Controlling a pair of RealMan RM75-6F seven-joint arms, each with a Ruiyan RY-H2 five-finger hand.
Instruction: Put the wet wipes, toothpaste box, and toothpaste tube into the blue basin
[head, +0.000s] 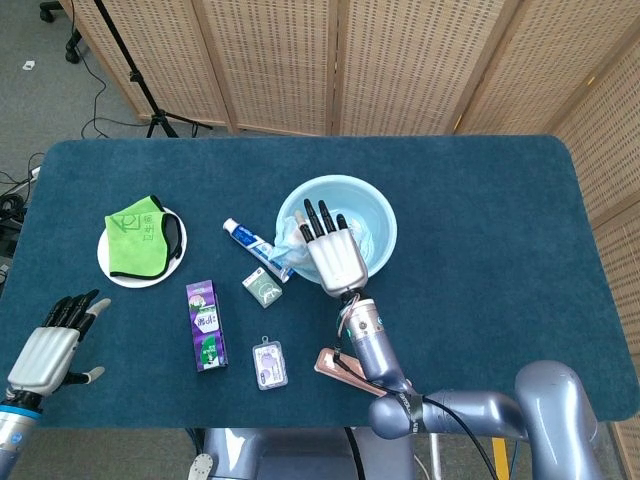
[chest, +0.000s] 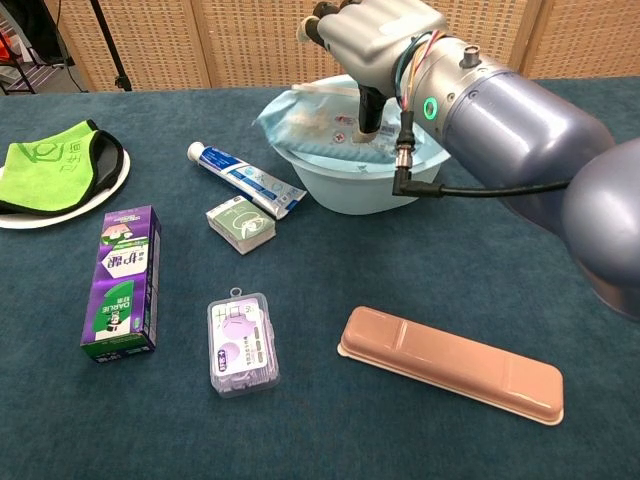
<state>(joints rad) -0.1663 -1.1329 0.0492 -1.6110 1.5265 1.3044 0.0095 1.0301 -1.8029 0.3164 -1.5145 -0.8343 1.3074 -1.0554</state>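
The blue basin (head: 375, 215) (chest: 360, 188) stands mid-table. The wet wipes pack (head: 289, 240) (chest: 312, 114) lies tilted in it and juts over its left rim. My right hand (head: 331, 252) (chest: 372, 30) hovers over the basin with fingers spread and holds nothing; its thumb hangs down by the pack. The toothpaste tube (head: 254, 246) (chest: 245, 178) lies just left of the basin. The purple toothpaste box (head: 204, 325) (chest: 125, 280) lies further left and nearer. My left hand (head: 48, 348) stays at the near left edge with fingers apart, empty.
A small green box (head: 262, 288) (chest: 240, 222) sits beside the tube. A purple floss case (head: 269, 362) (chest: 241, 343) and a pink tray (head: 345, 365) (chest: 450, 362) lie near the front edge. A white plate (head: 108, 262) with a green cloth (chest: 50, 160) is at left.
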